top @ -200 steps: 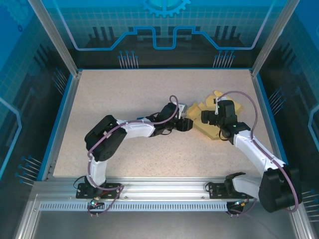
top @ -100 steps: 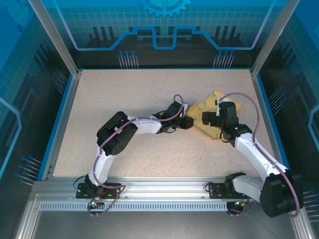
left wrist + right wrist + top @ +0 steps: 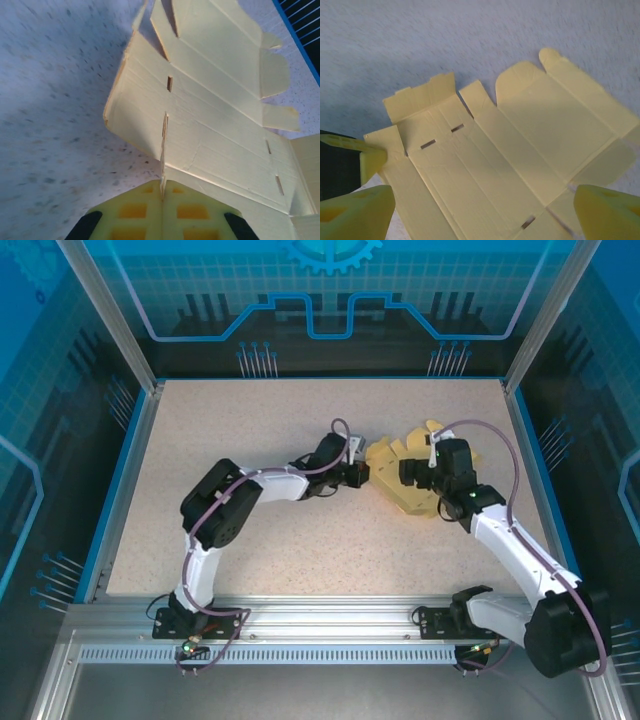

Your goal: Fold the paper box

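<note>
At the box's (image 3: 412,502) left edge, my left jaws were shut tight, the pads (image 3: 142,212) pressed together on the thin rim of an end flap (image 3: 145,115). In the left wrist view that flap stood tilted up from the sheet, its edge running straight into the seam between the pads. The box itself lay opened out on the worktop (image 3: 270,420), still a cut-out with panels, slots and tabs all showing; the worktop's right rim was nearer to it than the left.

Above the box's middle, my right jaws were spread wide, one of the fingers (image 3: 357,210) toward each side of the sheet, with nothing held. They did not touch the card but hung well over it.

I judged this to be the first fold: the left flap gripped and partly raised, no wall yet set square, nothing tucked. The next move, as I read it, called for swinging that flap over toward the box's middle along its crease, in a slow arc, not a pull. The right jaws would need to pin the middle panel, or the whole box might slide or the thin card buckle.
</note>
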Robot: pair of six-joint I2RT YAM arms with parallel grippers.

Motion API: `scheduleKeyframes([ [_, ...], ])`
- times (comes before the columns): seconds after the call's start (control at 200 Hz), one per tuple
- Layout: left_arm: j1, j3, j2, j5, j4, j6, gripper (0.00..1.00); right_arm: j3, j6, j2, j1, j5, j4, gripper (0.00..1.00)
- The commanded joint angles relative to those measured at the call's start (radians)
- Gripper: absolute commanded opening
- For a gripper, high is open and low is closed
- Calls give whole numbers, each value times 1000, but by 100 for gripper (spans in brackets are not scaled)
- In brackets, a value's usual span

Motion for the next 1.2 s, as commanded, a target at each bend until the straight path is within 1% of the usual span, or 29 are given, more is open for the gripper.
scheduleKeyframes([
  [0.0, 39, -23, -175, 56, -17, 164, 0, 133, -104, 15, 52, -23, 0, 93],
  [0.065, 51, -42, -251, 50, -56, 253, 0, 186, -183, 28, 78, -16, -11, 92],
  [0.14, 55, -49, -340, 9, -126, 364, 0, 241, -259, 38, 94, -24, -10, 92],
  [0.315, 56, -42, -500, -103, -257, 588, 0, 341, -448, 62, 104, -153, 14, 90],
  [0.365, 55, -32, -535, -131, -288, 636, 0, 368, -532, 68, 116, -193, 6, 87],
  [0.5, 56, 17, -604, -170, -393, 738, 0, 419, -733, 66, 172, -244, -53, 86],
  [0.6, 55, 51, -632, -204, -447, 766, 0, 442, -830, 62, 213, -256, -106, 86],
  [0.66, 56, 66, -645, -212, -473, 772, 0, 456, -844, 61, 233, -261, -139, 86],
  [0.73, 56, 76, -661, -218, -491, 775, 0, 465, -855, 56, 255, -299, -186, 86],
  [0.795, 56, 82, -676, -219, -504, 774, 0, 453, -869, 47, 290, -287, -191, 86],
  [0.931, 56, 80, -703, -212, -514, 770, 0, 382, -949, 27, 363, -177, -121, 88],
  [1.076, 56, 83, -715, -203, -521, 765, 0, 367, -965, 25, 395, -171, -93, 92],
  [1.191, 56, 87, -719, -195, -529, 764, 0, 340, -977, 35, 417, -100, -4, 92],
])
